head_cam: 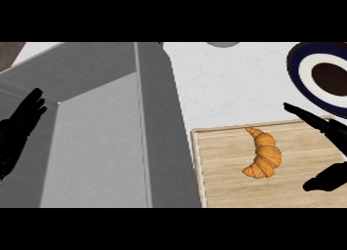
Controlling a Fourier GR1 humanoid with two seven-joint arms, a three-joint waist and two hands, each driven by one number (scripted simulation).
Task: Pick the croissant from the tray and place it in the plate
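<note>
- Nearest the camera, at the lower left edge of the view: my left hand. It rests open over the grey sink, fingers straight and held close together, pointing up and away from me. It holds nothing.
- At the right edge: my right hand, above the right part of the wooden tray. Its fingers are spread wide; one long finger reaches toward the tray's far rim, and the thumb points down-left toward the near side. Nothing lies between them.
- Task object: the croissant lies flat on the tray, near its middle, long axis running roughly away from me with the thin tip at the far end. It sits to the left of my right hand and apart from it; no finger touches it.
- Target: the plate stands on the white bench beyond the tray's far right corner. It has a dark blue rim, a white ring and a dark brown centre. My right hand's long finger appears just short of its near rim.
- A small grey round object shows partly at the top edge; its identity cannot be determined.
</note>
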